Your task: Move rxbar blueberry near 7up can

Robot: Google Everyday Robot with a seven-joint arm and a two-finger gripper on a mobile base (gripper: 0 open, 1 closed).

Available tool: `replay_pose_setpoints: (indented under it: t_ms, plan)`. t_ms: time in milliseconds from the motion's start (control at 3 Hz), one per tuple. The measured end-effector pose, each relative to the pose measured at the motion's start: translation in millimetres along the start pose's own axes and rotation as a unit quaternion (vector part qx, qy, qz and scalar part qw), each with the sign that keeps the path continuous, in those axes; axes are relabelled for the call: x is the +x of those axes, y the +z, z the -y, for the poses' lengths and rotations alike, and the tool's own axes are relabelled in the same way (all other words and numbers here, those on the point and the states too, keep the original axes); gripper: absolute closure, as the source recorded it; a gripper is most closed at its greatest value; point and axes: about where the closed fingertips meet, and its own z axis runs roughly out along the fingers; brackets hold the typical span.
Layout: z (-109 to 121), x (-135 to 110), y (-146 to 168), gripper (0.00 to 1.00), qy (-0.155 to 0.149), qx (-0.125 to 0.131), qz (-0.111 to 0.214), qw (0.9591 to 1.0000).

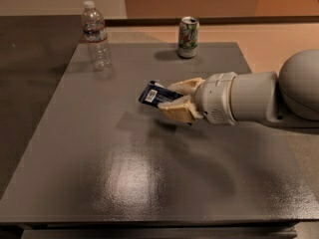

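Note:
My gripper (172, 99) hangs above the middle of the grey table (89, 148), its tan fingers shut on the rxbar blueberry (153, 94). The bar is a dark navy wrapper with a white barcode patch at its left end, held clear of the tabletop. The 7up can (188, 37), white and green with a silver top, stands upright at the table's far edge, up and to the right of the bar, apart from it.
A clear plastic water bottle (96, 35) with a white cap stands upright at the table's far left. My thick white arm (249, 103) reaches in from the right. The table's front edge runs along the bottom.

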Motion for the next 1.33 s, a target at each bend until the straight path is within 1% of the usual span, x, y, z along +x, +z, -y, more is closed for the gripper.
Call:
replay_pose_setpoints:
  t_ms: [333,667,1000,1333]
  plan:
    - [23,5,-1,1.00,-0.003,0.012,-0.038,0.9992]
    - [23,4,-1,1.00,-0.004,0.012,-0.037,0.9992]
    - [37,4,6,1.00,0.019,0.032,-0.044,0.9983]
    - [75,6,19,1.00,0.061,0.072,-0.050,0.9943]
